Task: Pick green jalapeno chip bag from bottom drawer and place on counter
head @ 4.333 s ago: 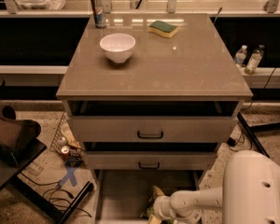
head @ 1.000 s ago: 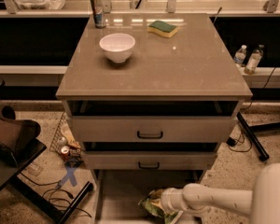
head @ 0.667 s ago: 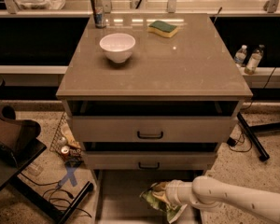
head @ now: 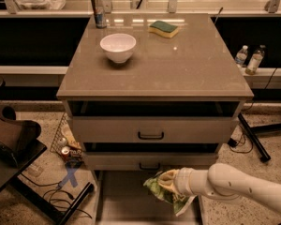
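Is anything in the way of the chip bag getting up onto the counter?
The claw holds the chip bag over the bottom drawer. To get up it must clear the two drawer fronts and the counter edge. The bowl and sponge sit farther back.

Pincer (head: 167,181) half-hidden in green jalapeno chip bag (head: 153,188)

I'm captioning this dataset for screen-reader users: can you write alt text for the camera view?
A robot arm's gripper holds a crumpled green jalapeno chip bag over the open bottom drawer of a three-drawer cabinet. On the counter above sit a white bowl, a green-and-yellow sponge and a can.
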{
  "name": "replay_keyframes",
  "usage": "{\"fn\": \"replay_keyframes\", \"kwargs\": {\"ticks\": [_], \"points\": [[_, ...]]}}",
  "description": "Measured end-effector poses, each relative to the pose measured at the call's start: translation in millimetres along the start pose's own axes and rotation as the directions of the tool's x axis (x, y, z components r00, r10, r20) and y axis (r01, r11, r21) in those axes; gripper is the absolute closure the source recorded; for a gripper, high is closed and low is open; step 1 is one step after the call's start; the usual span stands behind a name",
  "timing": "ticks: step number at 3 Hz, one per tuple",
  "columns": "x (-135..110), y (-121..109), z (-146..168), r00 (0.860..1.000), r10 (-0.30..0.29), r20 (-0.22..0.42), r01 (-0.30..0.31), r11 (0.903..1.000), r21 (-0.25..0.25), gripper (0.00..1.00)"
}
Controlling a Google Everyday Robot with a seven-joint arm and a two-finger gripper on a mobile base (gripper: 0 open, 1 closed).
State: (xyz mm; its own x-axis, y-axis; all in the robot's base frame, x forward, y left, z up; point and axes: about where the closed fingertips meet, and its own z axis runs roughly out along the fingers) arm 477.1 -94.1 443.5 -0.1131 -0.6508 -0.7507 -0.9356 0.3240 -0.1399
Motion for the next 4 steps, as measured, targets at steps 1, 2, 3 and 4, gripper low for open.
{"fn": "replay_keyframes", "kwargs": {"ticks": [1,2,3,4], "points": [[-37,2,-43,0.999,0.025,0.023,-0.027,0.9964,0.081,1.00],[-44,0,-59,0.999,0.035,0.033,-0.039,0.9915,0.125,1.00],[-48,-5,-60,0.997,0.056,0.046,-0.061,0.9916,0.114,1.00],[-65,-20,-81,0.996,0.075,0.051,-0.081,0.9898,0.117,1.00]]}}
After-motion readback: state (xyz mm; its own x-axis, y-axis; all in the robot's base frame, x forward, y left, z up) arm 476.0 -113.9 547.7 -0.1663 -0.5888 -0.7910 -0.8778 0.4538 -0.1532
